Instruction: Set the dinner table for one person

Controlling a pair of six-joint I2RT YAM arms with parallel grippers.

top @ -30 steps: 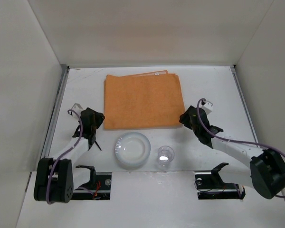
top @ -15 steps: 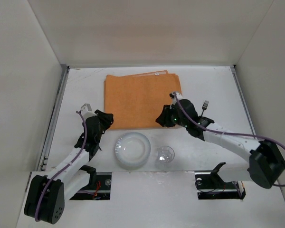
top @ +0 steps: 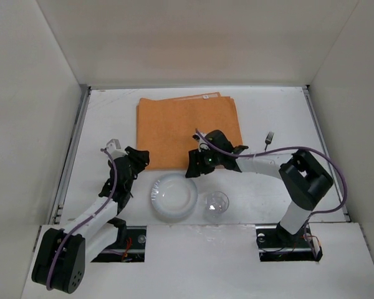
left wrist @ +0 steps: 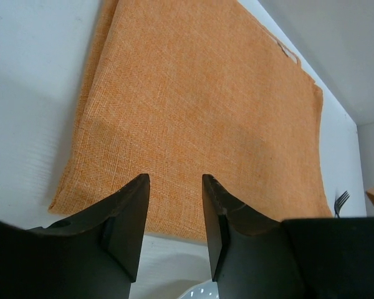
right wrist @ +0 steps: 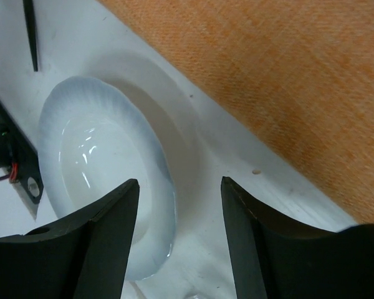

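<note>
A: What fills most of the overhead view?
B: The dinner table (top: 280,112), a matte white top with white walls around it. Everything else lies on it. The wrist cameras catch only patches of it.

A: And next in size?
B: The orange placemat (top: 187,124), flat toward the far middle of the table. Its coarse weave shows only in the wrist views (left wrist: 199,124).

A: Then the plate?
B: Yes, the white plate (top: 173,196) sits by the near edge, close to the placemat but apart from it. The right wrist view (right wrist: 106,168) adds a faint blue tint on its rim.

A: How do the grippers stand?
B: Overhead, the left gripper (top: 137,159) is at the placemat's near left corner, but its fingers cannot be read there. Its own camera shows them (left wrist: 128,212) a narrow gap apart with nothing between them, over the placemat's near edge. The right gripper (top: 192,168) is between the placemat and the plate. Its fingers (right wrist: 106,230) are spread wide and empty, and the plate's rim and bare table show through the gap.

A: Smaller things?
B: A clear glass (top: 216,204) stands just right of the plate. A fork (top: 268,138) lies right of the placemat, whole only from overhead. The left wrist view catches just its tines (left wrist: 340,200). The right wrist view alone shows a thin dark strip (right wrist: 30,34) beyond the plate, and what it is cannot be told.
</note>
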